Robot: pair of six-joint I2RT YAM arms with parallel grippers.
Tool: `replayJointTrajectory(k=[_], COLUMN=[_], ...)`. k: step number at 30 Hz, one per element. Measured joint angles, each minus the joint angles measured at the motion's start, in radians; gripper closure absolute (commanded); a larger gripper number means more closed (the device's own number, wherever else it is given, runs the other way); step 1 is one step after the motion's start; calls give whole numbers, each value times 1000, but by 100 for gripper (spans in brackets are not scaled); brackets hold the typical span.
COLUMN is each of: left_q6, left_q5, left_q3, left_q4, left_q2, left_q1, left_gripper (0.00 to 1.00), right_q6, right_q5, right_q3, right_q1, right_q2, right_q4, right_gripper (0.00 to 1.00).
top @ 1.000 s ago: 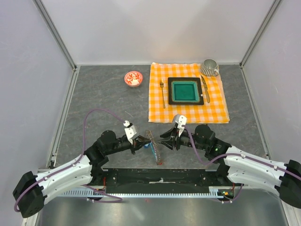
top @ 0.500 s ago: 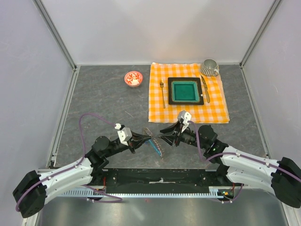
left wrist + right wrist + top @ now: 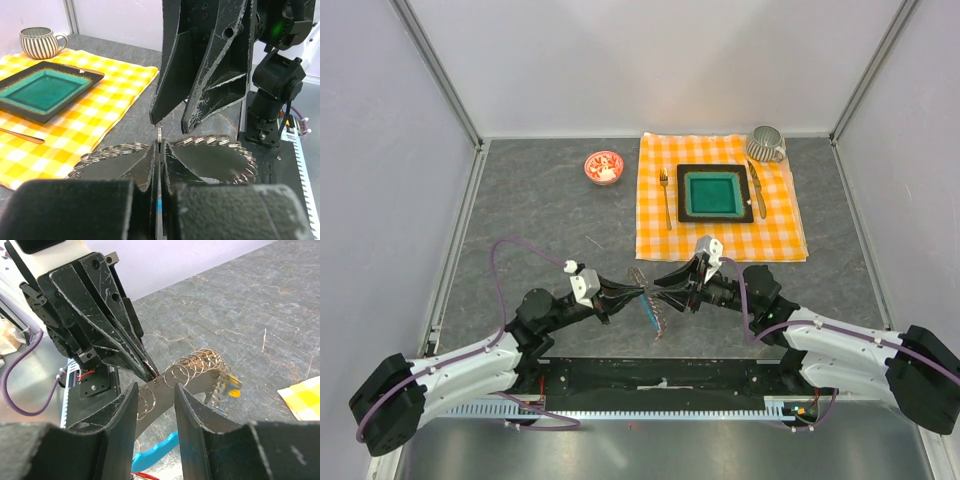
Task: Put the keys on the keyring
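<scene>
Left gripper (image 3: pixel 626 293): jaws fully closed, pinching the rim of the keyring (image 3: pixel 212 140) edge-on and holding it clear of the table (image 3: pixel 540 220).

Keyring: a thin grey loop edged with many small wire rings. It sits at 3 o'clock from the left fingertips, between the two grippers. The cyan piece (image 3: pixel 161 447) hangs below it, toward 6 o'clock.

Right gripper (image 3: pixel 156 390): at 3 o'clock of the ring, facing the left one. Jaws are part open and just short of the band. The gap looks wider than the band, so I see no pinch and nothing carried.

Keys (image 3: pixel 230 386): only a yellow-tagged one is clear, dangling at the far end of the ring. The others I cannot make out.

Handling, my judgement: the ring is light, thin and springy. The bare metal is slick, and the small rings will swing and snag. Grip the flat band between rings, close to the left pinch, never the dangling tags.

Further out: checked cloth (image 3: pixel 780 225) at 1 o'clock, small bowl (image 3: pixel 603 167) at 11 o'clock.
</scene>
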Motion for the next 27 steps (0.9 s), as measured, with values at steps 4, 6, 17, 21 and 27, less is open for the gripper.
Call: replayJointTrajectory(k=[4, 6, 17, 21, 27], left_q6=[-14, -19, -43, -55, -64], left_q5=[5, 15, 61, 70, 74], left_q3=[0, 0, 0, 0, 0], left_q4=[25, 40, 71, 98, 123], left_q2=[9, 9, 3, 4, 8], left_q1=[0, 0, 0, 0, 0], left_gripper=[98, 98, 98, 98, 98], right_q6=[10, 14, 32, 39, 52], right_q5=[-10, -11, -23, -42, -71], right_q3=[0, 0, 0, 0, 0], right_q1=[0, 0, -3, -4, -5], right_q2=[16, 20, 24, 32, 47], right_q4=[17, 23, 68, 80, 113], right_gripper=[58, 58, 62, 65, 71])
